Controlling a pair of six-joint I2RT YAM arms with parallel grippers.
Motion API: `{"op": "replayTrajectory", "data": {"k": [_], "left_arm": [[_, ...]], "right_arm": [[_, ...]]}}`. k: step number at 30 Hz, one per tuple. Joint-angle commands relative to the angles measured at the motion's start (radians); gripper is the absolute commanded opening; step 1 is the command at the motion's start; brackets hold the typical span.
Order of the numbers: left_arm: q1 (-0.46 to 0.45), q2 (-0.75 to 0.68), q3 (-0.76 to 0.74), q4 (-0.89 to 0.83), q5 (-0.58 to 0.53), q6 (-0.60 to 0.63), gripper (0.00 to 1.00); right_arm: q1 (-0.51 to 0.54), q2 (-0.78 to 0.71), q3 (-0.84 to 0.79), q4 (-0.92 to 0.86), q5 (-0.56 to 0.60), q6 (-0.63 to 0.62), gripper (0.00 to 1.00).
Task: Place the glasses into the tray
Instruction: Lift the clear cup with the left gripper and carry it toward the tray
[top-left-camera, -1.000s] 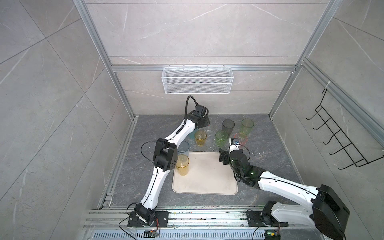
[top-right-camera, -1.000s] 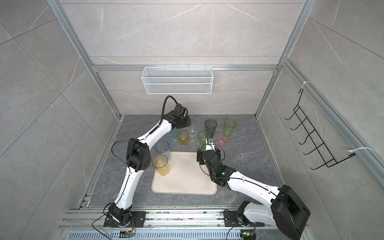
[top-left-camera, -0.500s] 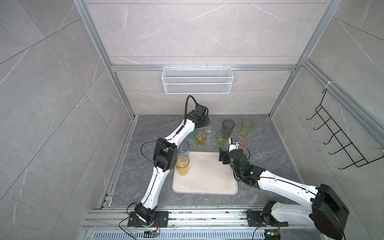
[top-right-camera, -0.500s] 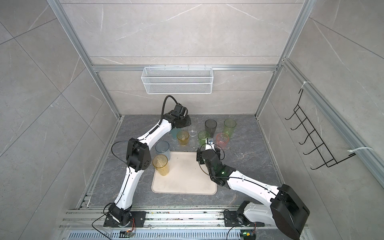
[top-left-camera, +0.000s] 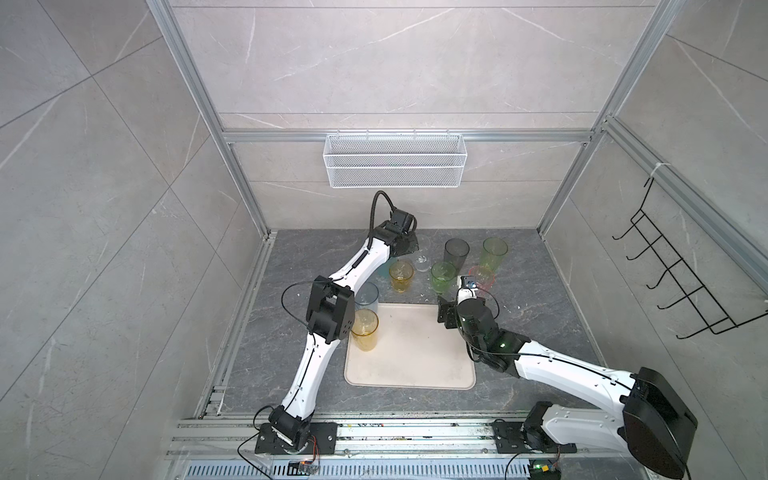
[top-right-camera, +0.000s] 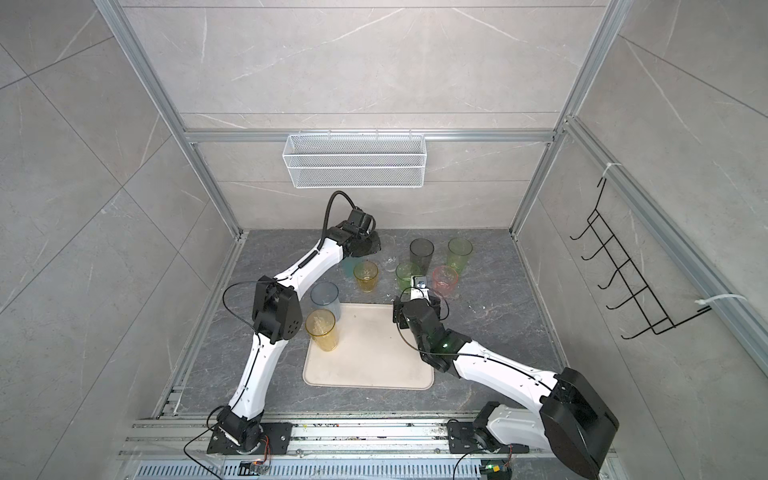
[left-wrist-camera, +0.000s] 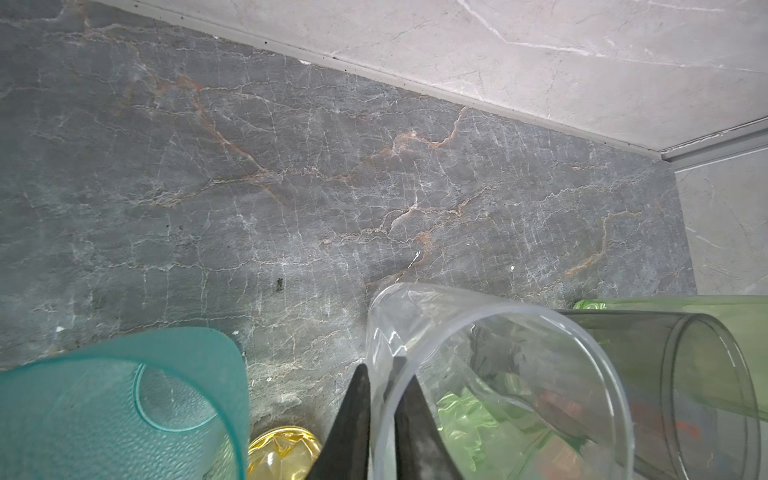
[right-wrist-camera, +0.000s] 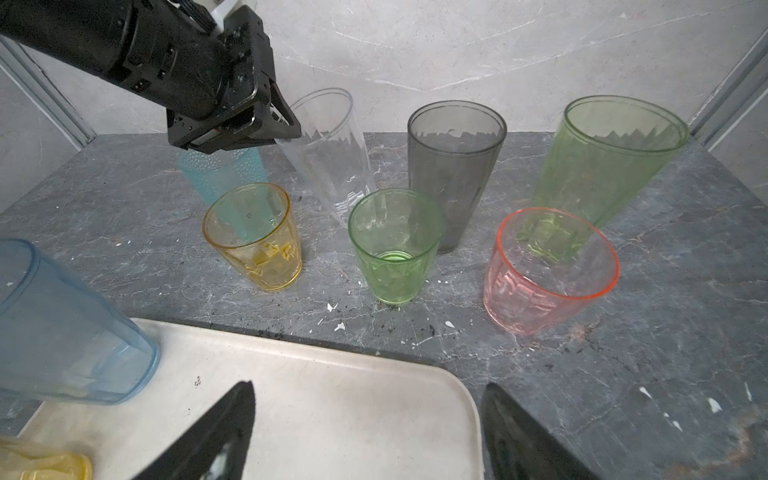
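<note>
The left arm (top-left-camera: 361, 264) reaches far to the back, bent at its black elbow. The left hand (left-wrist-camera: 382, 368) tips forward and down. Its 2 fingers (left-wrist-camera: 353, 415) are pinched close together, 1 inside and 1 outside the rim of the clear glass (left-wrist-camera: 498, 332). The right arm (top-left-camera: 561, 370) stretches low from the front right corner toward the middle. The right hand (right-wrist-camera: 368, 399) hangs in the air. Its 2 dark fingers are spread wide apart, and they hold nothing.

Blue glass (top-left-camera: 368, 297), amber glass (top-left-camera: 365, 330) seemingly on cream tray (top-left-camera: 415, 357); other glasses (top-left-camera: 442, 276) beyond.
</note>
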Motion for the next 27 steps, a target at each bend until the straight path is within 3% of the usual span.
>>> {"op": "replayTrajectory", "data": {"k": [1, 13, 22, 27], "left_arm": [[0.001, -0.039, 0.033, 0.0, -0.022, 0.021, 0.11], [0.009, -0.127, -0.003, -0.008, -0.046, 0.04, 0.0], [0.009, -0.269, -0.098, -0.018, -0.055, 0.055, 0.0], [0.009, -0.334, -0.106, -0.114, -0.071, 0.063, 0.0]], "right_arm": [[0.003, 0.015, 0.035, -0.023, -0.001, 0.017, 0.86], [0.003, 0.024, 0.042, -0.03, -0.004, 0.019, 0.86], [0.003, 0.028, 0.044, -0.03, -0.014, 0.023, 0.86], [0.003, 0.031, 0.046, -0.031, -0.019, 0.026, 0.86]]}}
